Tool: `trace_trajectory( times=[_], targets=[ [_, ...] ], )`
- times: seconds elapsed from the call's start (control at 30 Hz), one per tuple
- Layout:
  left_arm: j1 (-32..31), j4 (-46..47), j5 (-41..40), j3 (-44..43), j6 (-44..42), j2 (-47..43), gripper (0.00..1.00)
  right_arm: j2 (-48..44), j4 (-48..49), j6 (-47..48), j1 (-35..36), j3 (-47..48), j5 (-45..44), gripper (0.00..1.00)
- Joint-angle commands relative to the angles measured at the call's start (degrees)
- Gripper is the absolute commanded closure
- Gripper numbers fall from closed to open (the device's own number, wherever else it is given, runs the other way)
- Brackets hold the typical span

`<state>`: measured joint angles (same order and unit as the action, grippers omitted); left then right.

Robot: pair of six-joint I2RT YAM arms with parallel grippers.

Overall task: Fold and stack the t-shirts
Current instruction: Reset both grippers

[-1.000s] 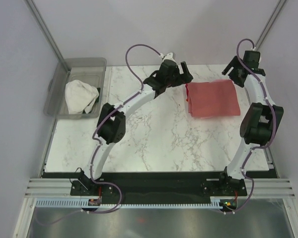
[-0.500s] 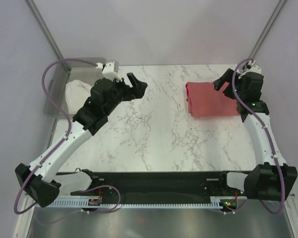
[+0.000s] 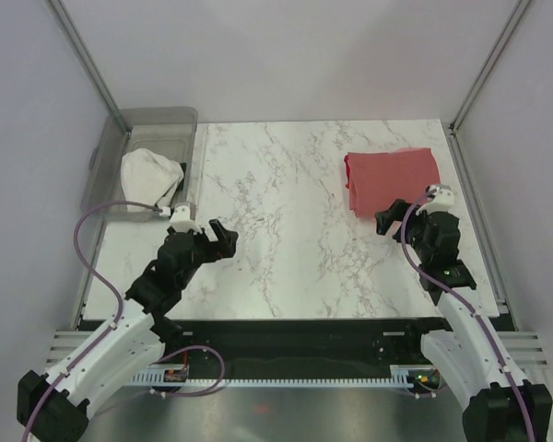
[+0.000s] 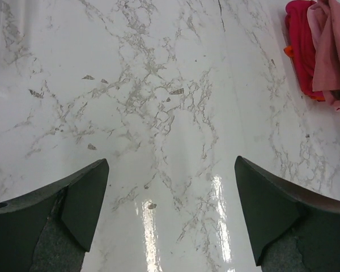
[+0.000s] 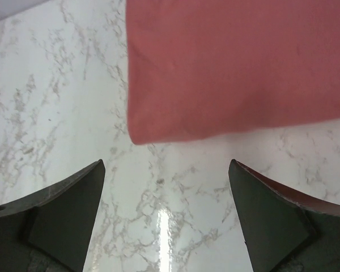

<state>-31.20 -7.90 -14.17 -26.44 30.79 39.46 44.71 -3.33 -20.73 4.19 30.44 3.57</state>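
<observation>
The white marbled surface carries one folded stack of t-shirts, salmon-red on top, lying near the surface's far right corner.

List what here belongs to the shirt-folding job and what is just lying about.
Job:
- salmon-red t-shirt, folded, on top of the stack
- bright red t-shirt, showing under it
- left hand and right hand, both open and empty

Lying about:
- grey bin at the table's left
- white cloth bundled in it; unclear whether it is a shirt
</observation>
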Motion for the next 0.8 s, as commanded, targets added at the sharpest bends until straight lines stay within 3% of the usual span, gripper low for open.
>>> trace_trajectory(
  times=[0.0,0.3,0.77],
  targets=[
    [0.18,7.28,-4.01,4.89,-1.60,-5.69,0.00,-4.26,6.05,0.96,0.21,-7.73,-3.22,0.02],
    [0.18,10.89,-4.02,10.97,-5.65,-8.61,0.00,-11.83,10.45,1.13,0.30,-16.98,-7.78,0.02],
    [0.18,12.38,-5.69,12.11,-4.68,-5.27,0.00,-16.76,9.23,-0.36,0.21,-18.84,-10.51,0.02]
  ],
)
